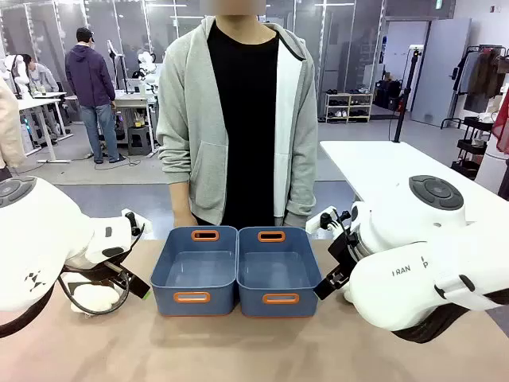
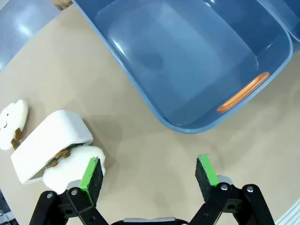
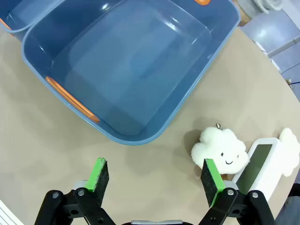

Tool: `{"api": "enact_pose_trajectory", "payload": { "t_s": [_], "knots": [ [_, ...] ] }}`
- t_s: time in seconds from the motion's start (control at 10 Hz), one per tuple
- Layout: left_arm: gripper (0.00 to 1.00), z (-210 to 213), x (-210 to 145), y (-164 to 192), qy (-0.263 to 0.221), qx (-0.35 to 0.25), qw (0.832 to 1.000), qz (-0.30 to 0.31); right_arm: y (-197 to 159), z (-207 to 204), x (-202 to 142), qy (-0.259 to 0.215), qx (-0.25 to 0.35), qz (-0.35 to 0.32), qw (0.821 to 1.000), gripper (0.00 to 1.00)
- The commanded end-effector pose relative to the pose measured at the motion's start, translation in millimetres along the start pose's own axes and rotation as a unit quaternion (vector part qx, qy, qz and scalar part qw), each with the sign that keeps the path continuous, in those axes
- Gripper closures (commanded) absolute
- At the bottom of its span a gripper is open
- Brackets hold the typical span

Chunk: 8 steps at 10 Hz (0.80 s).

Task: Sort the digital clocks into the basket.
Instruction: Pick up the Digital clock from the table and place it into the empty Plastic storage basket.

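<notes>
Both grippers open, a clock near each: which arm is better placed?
Probably the right. The right gripper hangs open beside a face-up clock, a cloud plush alongside. The left gripper is open too, but the left clock has a brown-trimmed plush lying against it.

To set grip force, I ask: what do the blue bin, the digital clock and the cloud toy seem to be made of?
Blue bin: probably hard moulded plastic, semi-gloss; light glints on its smooth walls. Digital clock: seemingly matte white plastic shell, rounded corners, flat display. Cloud toy: plush fabric; fuzzy outline.
</notes>
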<state>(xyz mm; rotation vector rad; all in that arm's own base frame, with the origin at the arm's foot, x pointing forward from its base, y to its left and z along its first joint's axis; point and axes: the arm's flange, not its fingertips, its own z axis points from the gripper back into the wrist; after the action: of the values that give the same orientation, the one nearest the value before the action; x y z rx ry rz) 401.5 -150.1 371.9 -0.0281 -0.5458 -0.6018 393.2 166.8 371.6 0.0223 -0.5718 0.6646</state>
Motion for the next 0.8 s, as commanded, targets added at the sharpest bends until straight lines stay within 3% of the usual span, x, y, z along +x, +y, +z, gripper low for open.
{"api": "enact_pose_trajectory", "payload": {
  "t_s": [0.0, 0.7],
  "knots": [
    [0.00, 0.0, 0.1, -0.3, 0.000, 0.000, 1.000, 0.000, 0.0, 0.0, 0.0, 0.000, 0.000, 0.000, 1.000, 0.00],
    [0.00, 0.0, 0.1, -0.3, 0.000, 0.000, 1.000, 0.000, 0.0, 0.0, 0.0, 0.000, 0.000, 0.000, 1.000, 0.00]
  ]
}}
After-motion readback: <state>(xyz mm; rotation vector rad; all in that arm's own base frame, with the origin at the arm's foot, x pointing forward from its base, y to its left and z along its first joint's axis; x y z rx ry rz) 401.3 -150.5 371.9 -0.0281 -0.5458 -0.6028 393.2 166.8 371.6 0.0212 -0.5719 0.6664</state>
